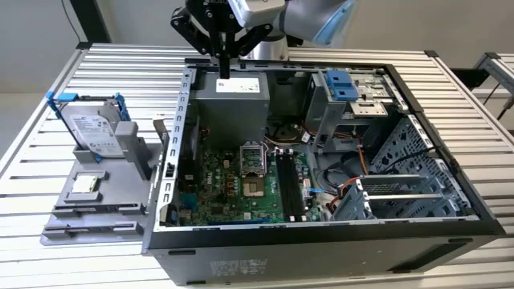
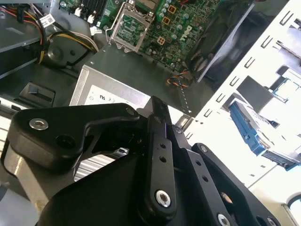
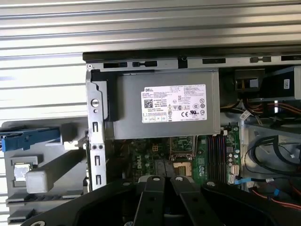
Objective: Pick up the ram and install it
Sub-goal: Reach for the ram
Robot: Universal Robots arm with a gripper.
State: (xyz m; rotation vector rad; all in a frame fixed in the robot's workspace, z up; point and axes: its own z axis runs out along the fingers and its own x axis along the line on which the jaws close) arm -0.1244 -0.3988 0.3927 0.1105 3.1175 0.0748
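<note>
Open computer case (image 1: 321, 247) on a slatted table (image 1: 120, 66), grey power supply (image 1: 233, 99) at its far end, where the black gripper (image 1: 221, 51) hangs, fingers closed on nothing, pointing down.

- Table (image 1: 458, 90): ribbed silver metal slats, dark caps at the corners.
- Backdrop (image 1: 32, 36): plain pale grey surface beyond the table.
- Post (image 1: 86, 18): dark, slanted, at the exterior view's left.
- Second metal frame (image 1: 496, 63): exterior view's right edge.
- Light: bright, even.
</note>
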